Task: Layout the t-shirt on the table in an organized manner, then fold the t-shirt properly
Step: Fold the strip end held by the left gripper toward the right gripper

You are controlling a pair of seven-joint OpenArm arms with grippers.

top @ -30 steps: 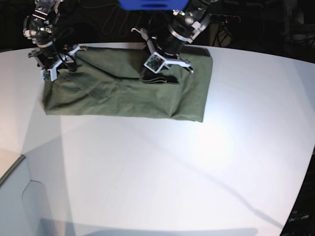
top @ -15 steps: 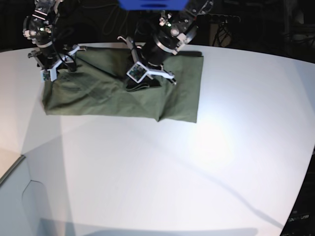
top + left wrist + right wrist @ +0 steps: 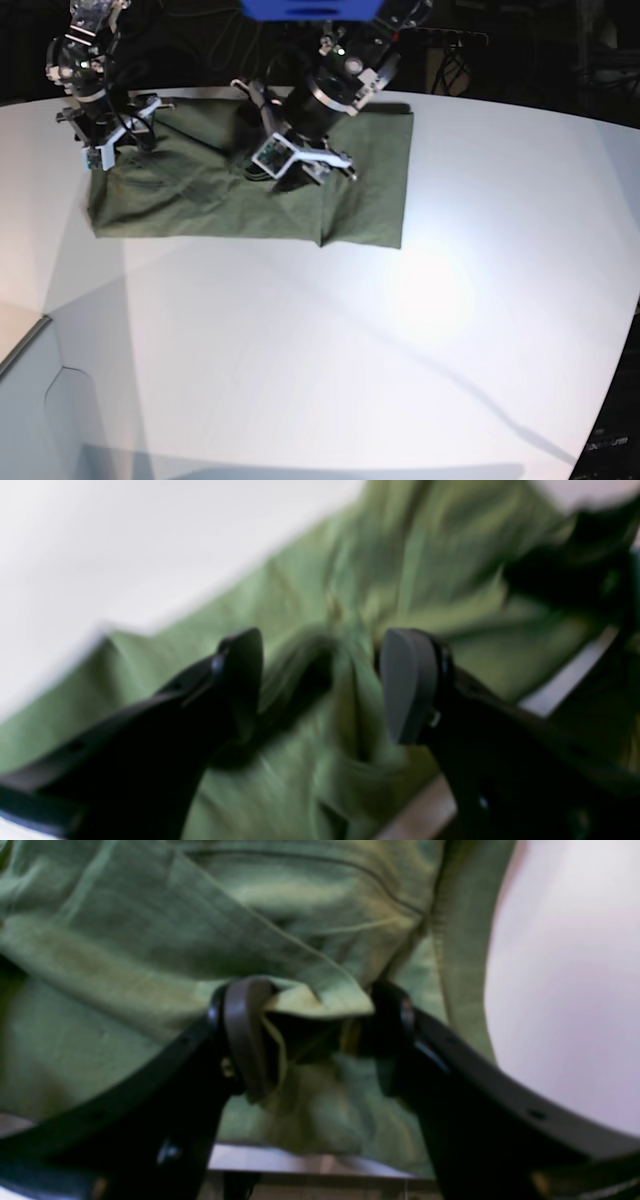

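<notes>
The olive-green t-shirt lies as a wide, wrinkled rectangle at the far side of the white table. My left gripper stands on the shirt's middle. In the blurred left wrist view the gripper has its jaws apart, with a ridge of the shirt between them. My right gripper is at the shirt's far left corner. In the right wrist view this gripper has its jaws apart, and a folded hem of the shirt lies between them.
The table's far edge runs just behind the shirt, with dark cables and stands beyond it. A blue part hangs at the top centre. A pale panel sits at the near left corner. Bare table shows in both wrist views.
My left gripper has moved left across the shirt. The shirt's right edge has shifted left with it, and a crease has formed at the front edge. The right arm has stayed in place.
</notes>
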